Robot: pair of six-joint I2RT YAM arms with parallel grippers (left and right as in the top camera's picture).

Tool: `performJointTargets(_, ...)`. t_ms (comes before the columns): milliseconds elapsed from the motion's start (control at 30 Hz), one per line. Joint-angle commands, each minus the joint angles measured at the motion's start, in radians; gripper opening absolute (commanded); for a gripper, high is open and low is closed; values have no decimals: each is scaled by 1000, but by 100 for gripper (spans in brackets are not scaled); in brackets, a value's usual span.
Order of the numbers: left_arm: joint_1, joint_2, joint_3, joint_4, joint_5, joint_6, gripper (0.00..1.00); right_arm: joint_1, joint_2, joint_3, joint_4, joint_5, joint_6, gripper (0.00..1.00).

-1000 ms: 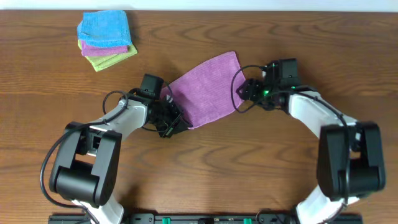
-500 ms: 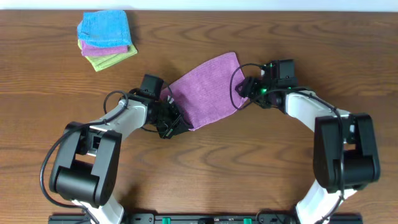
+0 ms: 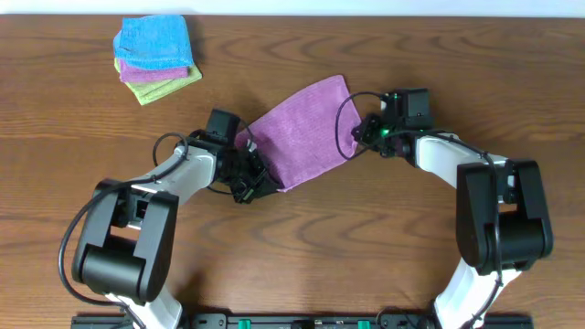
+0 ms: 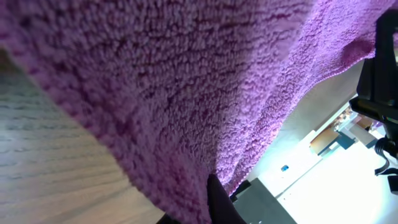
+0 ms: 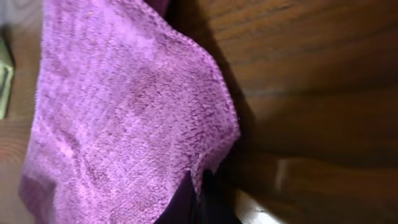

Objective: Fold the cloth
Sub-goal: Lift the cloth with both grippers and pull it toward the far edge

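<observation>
Lilac microfibre, the cloth [image 3: 302, 132] stretches as a slanted band between the two pincers over the brown wooden tabletop [image 3: 366, 238]. The left pincer [image 3: 259, 180] is clamped on the cloth's lower end, and the cloth runs up and away from it towards the right pincer [image 3: 358, 139]. That one is closed on the edge nearest to it.

In the left wrist view the nubbly purple pile fills nearly everything ahead of the pincer. It hangs over the wood grain and meets a dark fingertip [image 4: 219, 200] at the bottom. In the right wrist view a stitched corner of the cloth comes down between the dark fingers [image 5: 186, 202], with the rest spread out beyond them above the tabletop.

Well away from the left pincer, at the far corner, lies a small stack of folded cloths [image 3: 155, 57]: blue on top, purple in the middle, green beneath.
</observation>
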Motion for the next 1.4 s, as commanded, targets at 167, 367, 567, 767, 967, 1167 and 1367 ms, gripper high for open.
performJointTargets(167, 110, -20, 118, -5, 7, 36, 6, 11, -158, 47, 2, -36, -65, 1)
performJointTargets(367, 135, -20, 268, -6, -2, 35, 6, 11, -275, 47, 0, -26, -71, 1)
performJointTargets(567, 135, -20, 365, -6, -32, 35, 6, 11, -333, 47, 0, -26, -71, 1)
performJointTargets(767, 139, -20, 416, -5, -122, 31, 6, 11, -340, 65, 35, 20, -71, 1)
performJointTargets(967, 143, -16, 478, 15, -280, 16, 6, 9, -314, 134, 58, 119, -117, 1)
performJointTargets(1167, 142, 4, 521, 136, -348, 4, 6, 9, -168, 312, 48, 141, -162, 1)
performJointTargets(1367, 142, 71, 563, 229, -363, -10, 6, -1, -62, 461, 17, 179, -197, 1)
